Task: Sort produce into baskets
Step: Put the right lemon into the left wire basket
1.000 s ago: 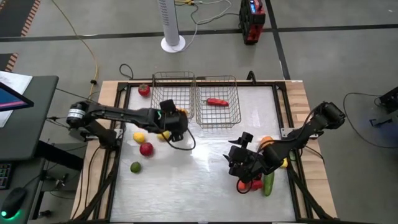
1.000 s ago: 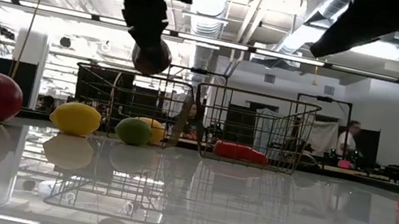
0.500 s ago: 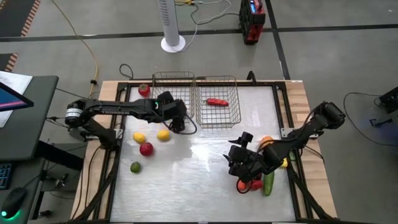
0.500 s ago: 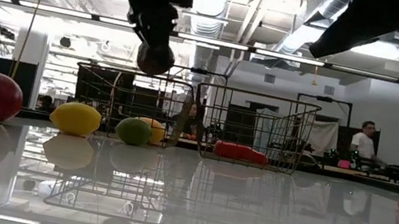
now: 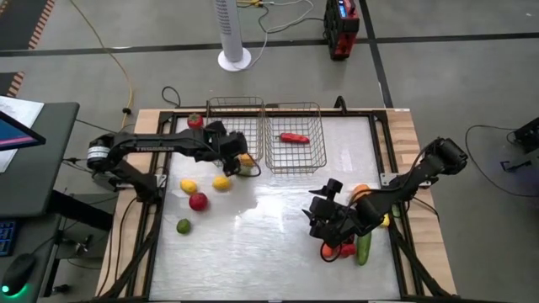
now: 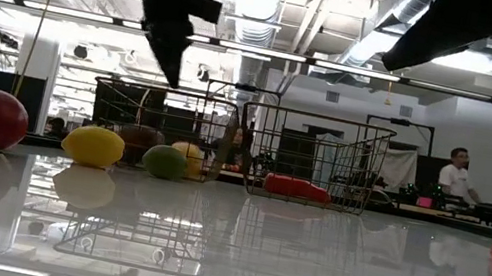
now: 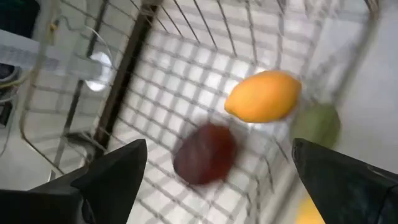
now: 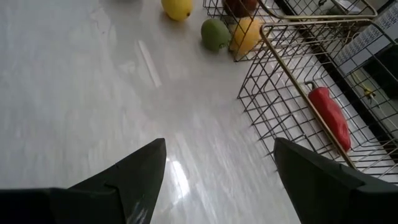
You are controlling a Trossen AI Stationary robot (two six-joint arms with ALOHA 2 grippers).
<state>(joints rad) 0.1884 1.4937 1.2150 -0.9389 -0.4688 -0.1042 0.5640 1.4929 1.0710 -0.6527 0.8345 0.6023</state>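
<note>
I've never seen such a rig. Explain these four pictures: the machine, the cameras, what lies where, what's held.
Two dark robot arms work at a table. One picture looks down from above, one level across the tabletop, one from each wrist. The left gripper hangs open over the left basket, where a dark red fruit and an orange fruit lie. The right gripper, open too, waits near a cucumber. A red chili lies in the right basket. A lemon, red apple and lime lie loose. Nothing is held.
</note>
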